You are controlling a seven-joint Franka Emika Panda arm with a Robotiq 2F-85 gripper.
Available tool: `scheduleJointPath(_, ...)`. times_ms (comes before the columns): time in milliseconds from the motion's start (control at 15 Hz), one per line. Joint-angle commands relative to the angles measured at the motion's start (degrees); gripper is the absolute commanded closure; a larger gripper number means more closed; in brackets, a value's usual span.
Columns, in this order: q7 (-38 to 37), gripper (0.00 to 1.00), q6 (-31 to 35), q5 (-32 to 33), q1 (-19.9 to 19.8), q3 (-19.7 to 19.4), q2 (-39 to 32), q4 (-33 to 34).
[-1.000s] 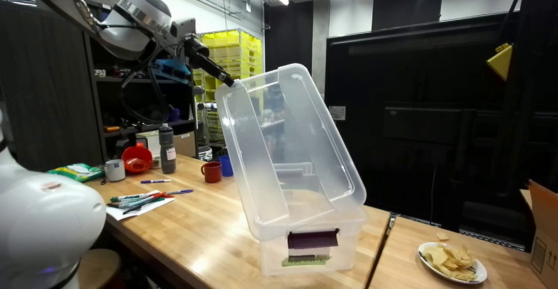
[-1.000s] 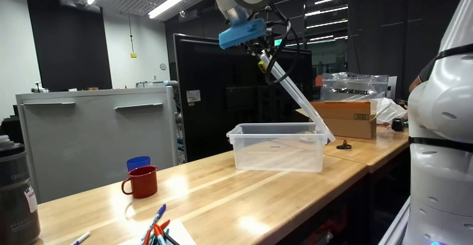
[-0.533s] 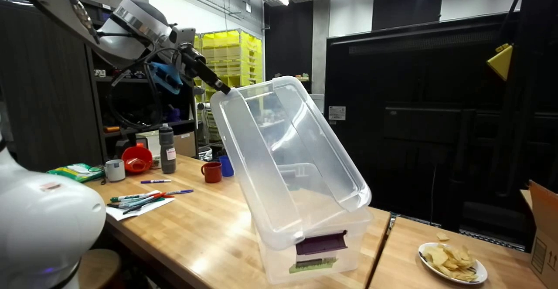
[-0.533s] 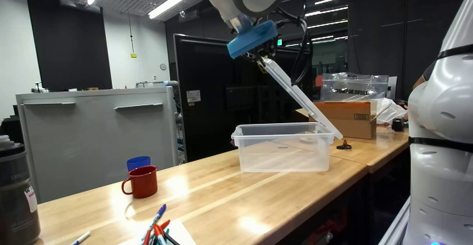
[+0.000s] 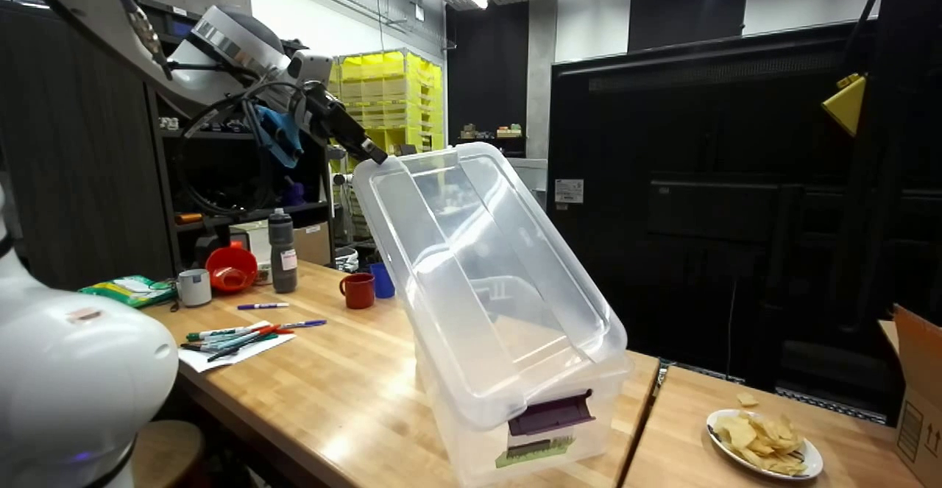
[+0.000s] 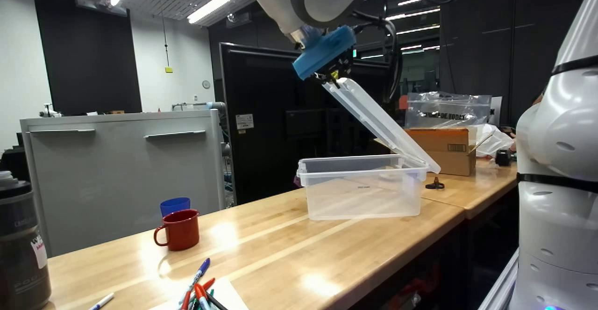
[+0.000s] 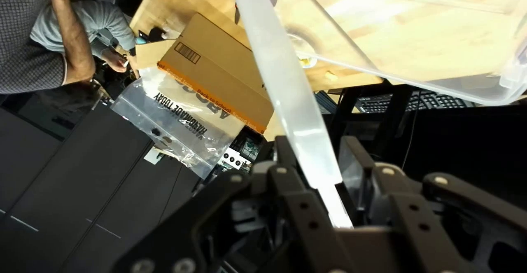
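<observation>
Pale wood of a tabletop [image 6: 261, 240] spread out below the gripper [image 7: 317, 146], with a large black panel [image 5: 706, 201] standing beyond. The gripper was clamped on the raised end of a clear plastic lid [image 5: 487, 273]; in the wrist view the lid's narrow edge ran between the two fingers [image 7: 360, 152]. From that grip the lid sloped away and down, and its low end appeared to rest on the rim of a clear bin [image 6: 362, 198], which sat on the tabletop beneath the gripper, its mouth open under the slope. In both exterior views a red mug [image 6: 182, 231] and a blue cup [image 6: 175, 205] stood well apart from the gripper, toward the side away from that low end, while a cardboard box [image 6: 441, 153] lay past it. The step in hand looked to be holding the lid tilted over the bin; any next move seemed to call for a firm grip and slow tilting, since a push at the low end could shift the bin.
</observation>
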State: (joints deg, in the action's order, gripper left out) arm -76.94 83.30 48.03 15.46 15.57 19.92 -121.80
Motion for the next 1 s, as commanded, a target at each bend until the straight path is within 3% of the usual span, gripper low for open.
scheduleJointPath(0,9.07,0.91,5.08,-3.12,0.2,-1.71,2.63,-0.87)
scheduleJointPath(467,27.31,0.91,15.1,-11.25,-3.23,-5.67,2.82,-0.46)
scheduleJointPath(933,35.94,0.91,14.86,-12.56,-8.04,-5.55,2.07,0.34)
